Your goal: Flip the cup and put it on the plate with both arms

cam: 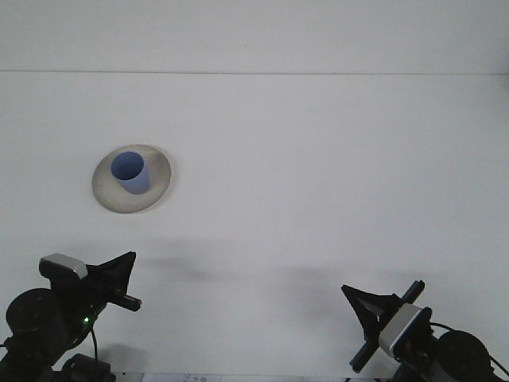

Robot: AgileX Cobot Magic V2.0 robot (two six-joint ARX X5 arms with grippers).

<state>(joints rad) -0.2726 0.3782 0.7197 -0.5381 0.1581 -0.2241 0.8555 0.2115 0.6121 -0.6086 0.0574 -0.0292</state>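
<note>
A light blue cup [130, 173] stands upright, mouth up, on a round off-white plate [106, 196] at the left of the table. My left gripper [130, 261] sits low at the bottom left, well in front of the plate. Its fingers are together in one dark wedge and hold nothing. At the bottom right, far from the cup, my right gripper [349, 293] is also shut and empty.
The white table [318, 175] runs back to a white wall [254, 32]. Both arms' bases and cables crowd the bottom corners.
</note>
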